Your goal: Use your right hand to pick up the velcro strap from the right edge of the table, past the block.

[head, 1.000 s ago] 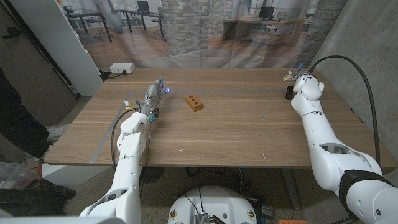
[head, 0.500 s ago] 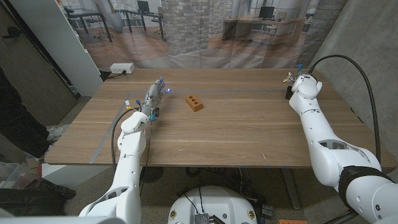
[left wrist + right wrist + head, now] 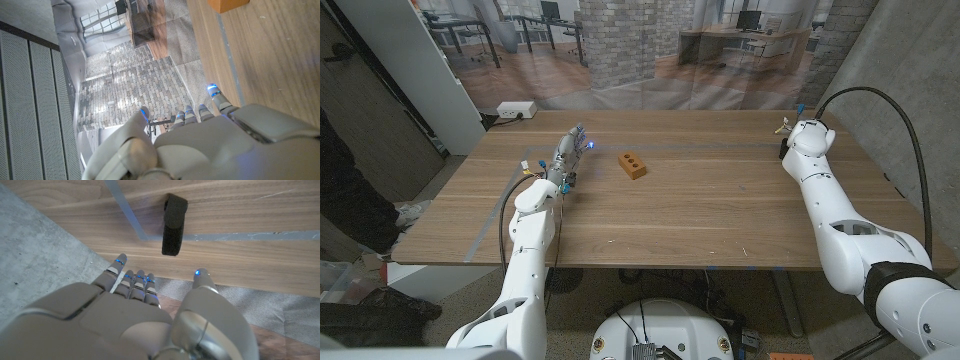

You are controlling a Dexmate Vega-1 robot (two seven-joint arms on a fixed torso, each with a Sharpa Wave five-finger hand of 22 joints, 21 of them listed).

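1. Since a second ago the right hand [image 3: 788, 128] has crept slightly down and to the left, close to the right edge; the strap, block and left hand have not moved.
2. The velcro strap [image 3: 174, 224], black and folded, lies on the wood near the table's right edge, close to the far right corner, beside a pale tape line [image 3: 131, 216].
3. In the right wrist view its long axis runs roughly across the table's edge, one end toward the hand, the other pointing inward over the wood.
4. The right hand is released, fingers [image 3: 131, 280] spread and apart from the strap, grasping nothing.
5. The left hand [image 3: 567, 156] is held above the table's left part, holding nothing, fingers extended.
6. The orange wooden block [image 3: 633, 164] sits between the hands, nearer the left one.
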